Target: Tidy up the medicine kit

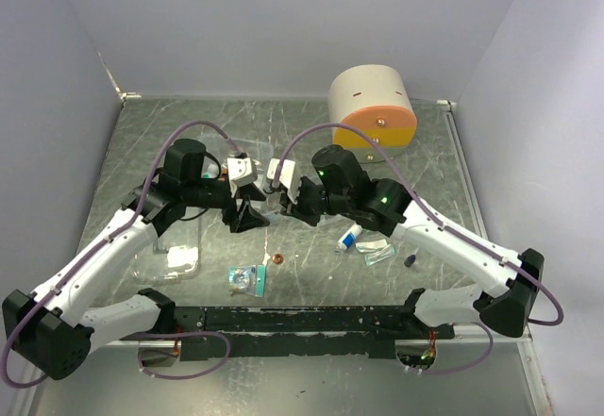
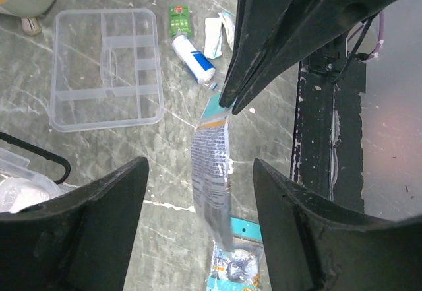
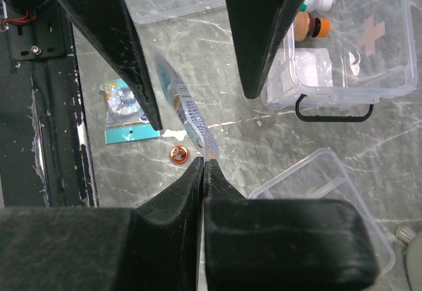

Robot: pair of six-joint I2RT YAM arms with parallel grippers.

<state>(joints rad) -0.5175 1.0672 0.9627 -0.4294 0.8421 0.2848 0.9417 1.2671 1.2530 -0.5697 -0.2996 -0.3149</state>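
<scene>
**Right gripper pinches a sachet; left gripper stands open around it**

The table (image 1: 142, 142) is a glossy grey-green, stone-patterned sheet crossed by pale scratches. Plain pale walls close it on 3 sides. A black rail (image 1: 302, 320) runs along the lower edge of the top view, and a rounded beige cabinet (image 1: 371, 105) with an orange-and-yellow front sits at upper right.

From above, the 2 arms meet at centre frame and hide what lies between their fingers. The kit (image 1: 175, 260), a clear plastic box, lies left of centre towards the back, partly under the left arm.

The wrist views show the rest. The right gripper (image 3: 204, 163) is closed tight on the tip of a thin, crinkled, printed sachet (image 3: 186, 109) held above the table. The left gripper (image 2: 201, 165) has its jaws spread wide on either side of the sachet and grips nothing.

Both wrist views show the kit's black handle (image 3: 330, 115), but only the right one shows the small bottles (image 3: 310, 24) inside. Only the left wrist view shows the whole clear divided tray (image 2: 105, 66), at upper left, near a blue-and-white tube (image 2: 193, 59). A teal packet (image 3: 122, 109) and a copper disc (image 3: 179, 153) lie flat on the table.
</scene>
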